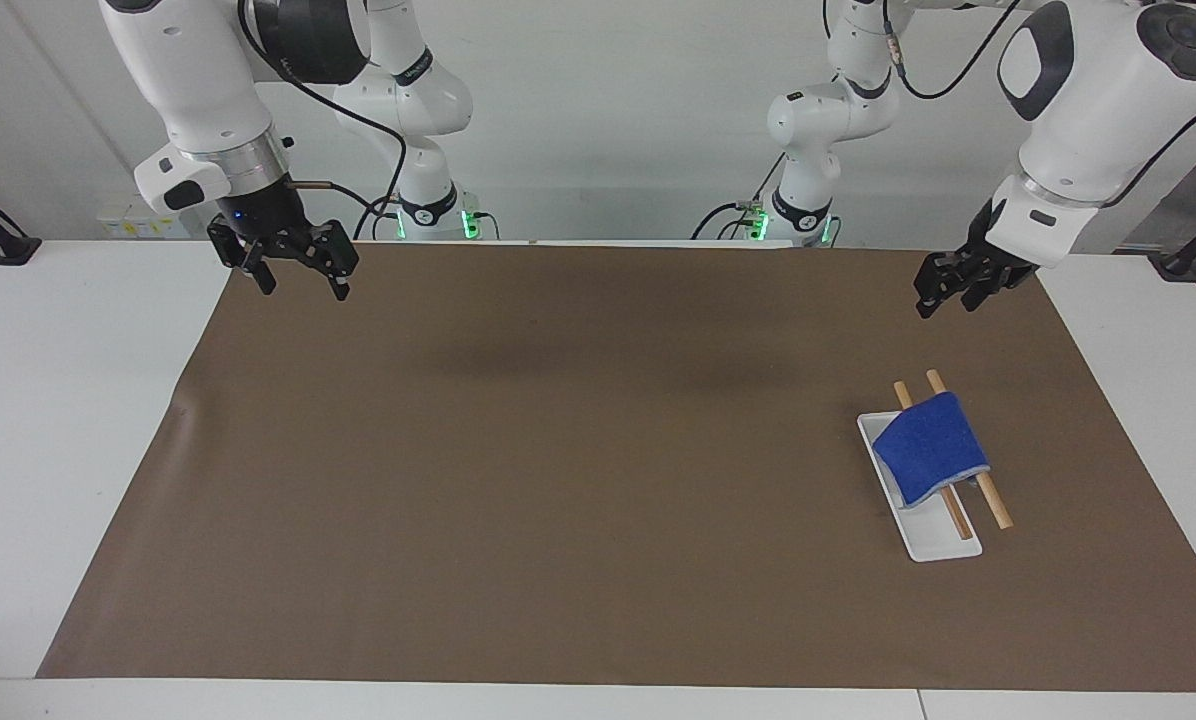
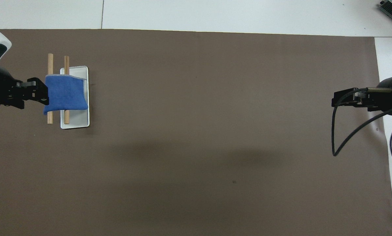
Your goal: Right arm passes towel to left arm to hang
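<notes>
The blue towel [image 1: 930, 445] [image 2: 65, 95] hangs draped over two wooden rods [image 1: 993, 505] [image 2: 50, 60], one on a white tray [image 1: 943, 548] [image 2: 76, 119] and one beside it, toward the left arm's end of the table. My left gripper [image 1: 946, 300] [image 2: 40, 93] hovers open in the air and holds nothing. From overhead it overlaps the towel's edge, but the facing view shows it well clear of the cloth. My right gripper [image 1: 301, 288] [image 2: 340, 100] waits open and holding nothing over the mat's edge at the right arm's end.
A brown mat [image 1: 558, 450] covers most of the white table. A black cable [image 2: 338, 137] loops down from the right wrist.
</notes>
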Available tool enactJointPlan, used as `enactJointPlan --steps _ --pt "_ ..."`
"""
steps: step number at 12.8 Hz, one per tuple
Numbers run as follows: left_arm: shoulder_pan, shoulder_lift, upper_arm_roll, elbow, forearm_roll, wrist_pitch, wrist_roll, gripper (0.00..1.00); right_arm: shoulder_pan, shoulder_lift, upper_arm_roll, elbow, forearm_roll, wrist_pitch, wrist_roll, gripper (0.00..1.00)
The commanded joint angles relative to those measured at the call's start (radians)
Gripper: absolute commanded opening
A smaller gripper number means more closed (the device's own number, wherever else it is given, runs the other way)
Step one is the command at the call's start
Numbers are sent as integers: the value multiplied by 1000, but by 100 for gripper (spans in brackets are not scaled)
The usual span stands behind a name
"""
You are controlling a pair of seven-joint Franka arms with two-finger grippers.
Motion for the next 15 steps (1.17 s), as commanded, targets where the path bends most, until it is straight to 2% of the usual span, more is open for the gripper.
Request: enactJointPlan --steps 1,4,6,9,15 --pt "-25 25 1 60 44 -60 43 63 -3 -1 4 10 -16 -17 -9 100" --pt "-25 -7 -11 50 35 -34 43 67 -1 0 7 8 -16 -21 -9 100" --pt "-23 -35 -11 -8 24 50 37 100 -1 2 18 8 -16 -12 -7 100" --pt "-23 -49 -10 -59 21 208 39 100 -1 2 27 8 -16 -9 8 100" --pt "-16 -50 -10 -69 21 221 46 100 -1 -3 30 0 -16 -20 8 100"
